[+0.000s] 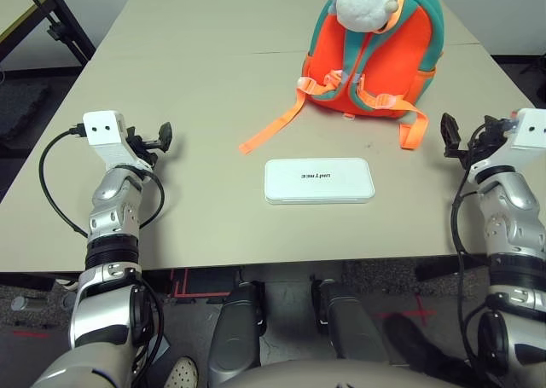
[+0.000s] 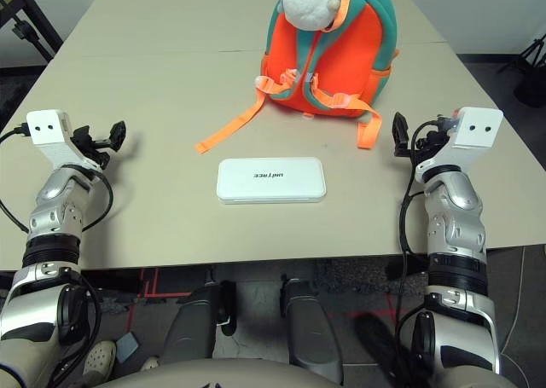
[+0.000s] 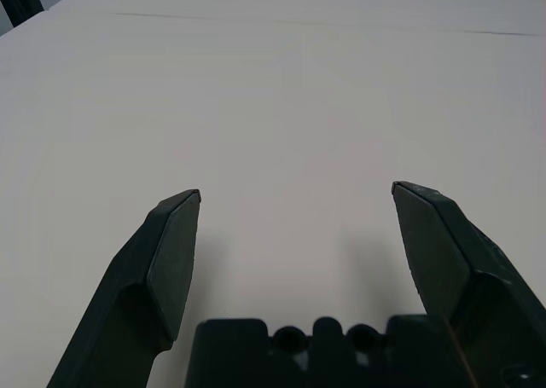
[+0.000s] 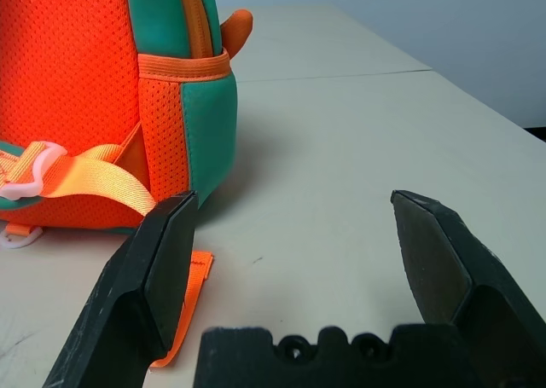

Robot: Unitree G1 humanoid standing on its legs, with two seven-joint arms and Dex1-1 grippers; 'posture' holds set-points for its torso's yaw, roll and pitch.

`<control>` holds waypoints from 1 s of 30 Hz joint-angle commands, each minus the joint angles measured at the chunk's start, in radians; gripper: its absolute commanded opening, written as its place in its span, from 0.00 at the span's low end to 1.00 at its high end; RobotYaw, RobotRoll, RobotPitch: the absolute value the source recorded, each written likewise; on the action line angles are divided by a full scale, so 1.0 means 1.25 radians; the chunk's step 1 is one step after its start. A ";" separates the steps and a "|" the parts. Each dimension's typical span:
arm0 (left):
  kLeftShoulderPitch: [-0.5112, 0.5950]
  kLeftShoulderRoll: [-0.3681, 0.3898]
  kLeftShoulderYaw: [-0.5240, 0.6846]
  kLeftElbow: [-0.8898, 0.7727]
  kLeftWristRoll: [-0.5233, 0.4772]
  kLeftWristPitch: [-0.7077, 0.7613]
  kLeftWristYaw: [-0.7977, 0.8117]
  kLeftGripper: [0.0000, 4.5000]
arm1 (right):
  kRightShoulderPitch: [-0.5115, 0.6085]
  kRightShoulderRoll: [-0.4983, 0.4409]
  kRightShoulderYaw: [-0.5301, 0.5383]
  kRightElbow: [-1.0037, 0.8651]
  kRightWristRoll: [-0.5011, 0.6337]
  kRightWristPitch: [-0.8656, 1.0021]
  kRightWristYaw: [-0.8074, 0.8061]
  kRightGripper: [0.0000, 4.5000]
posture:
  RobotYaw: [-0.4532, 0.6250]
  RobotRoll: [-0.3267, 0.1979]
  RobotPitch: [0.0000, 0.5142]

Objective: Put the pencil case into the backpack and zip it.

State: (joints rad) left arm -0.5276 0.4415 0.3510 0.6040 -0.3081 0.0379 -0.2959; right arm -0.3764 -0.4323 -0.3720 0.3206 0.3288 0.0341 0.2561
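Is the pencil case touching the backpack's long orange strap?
Apart. The left eye view shows bare table between the pencil case and the strap end.

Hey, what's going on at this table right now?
Nothing is being handled yet. The white pencil case lies flat on the table, with the orange backpack standing behind it. The left gripper and right gripper hover open and empty at either side, apart from both.
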 commanded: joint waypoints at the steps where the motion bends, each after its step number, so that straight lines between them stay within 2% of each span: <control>1: 0.000 0.000 -0.006 0.011 0.011 -0.001 -0.002 1.00 | 0.004 -0.001 -0.007 0.012 -0.005 -0.003 -0.003 1.00 | 0.40 0.62 0.32; 13: -0.001 0.005 -0.008 -0.006 0.008 0.013 -0.010 1.00 | 0.007 0.001 -0.005 0.013 -0.005 -0.004 0.001 1.00 | 0.40 0.62 0.34; 19: 0.003 0.008 -0.020 -0.090 -0.019 0.092 -0.048 1.00 | 0.014 -0.004 -0.009 0.013 -0.003 -0.004 0.008 1.00 | 0.41 0.62 0.33; 23: 0.009 0.020 -0.027 -0.177 -0.051 0.195 -0.091 1.00 | 0.022 -0.001 -0.004 0.008 -0.004 0.000 0.012 1.00 | 0.42 0.62 0.33; 30: 0.012 0.059 -0.023 -0.344 -0.186 0.501 -0.159 1.00 | 0.033 -0.002 0.005 -0.003 -0.009 0.002 0.020 1.00 | 0.42 0.62 0.34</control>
State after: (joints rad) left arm -0.5294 0.5030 0.3302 0.2108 -0.5065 0.5927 -0.4804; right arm -0.3487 -0.4316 -0.3673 0.3211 0.3285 0.0337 0.2770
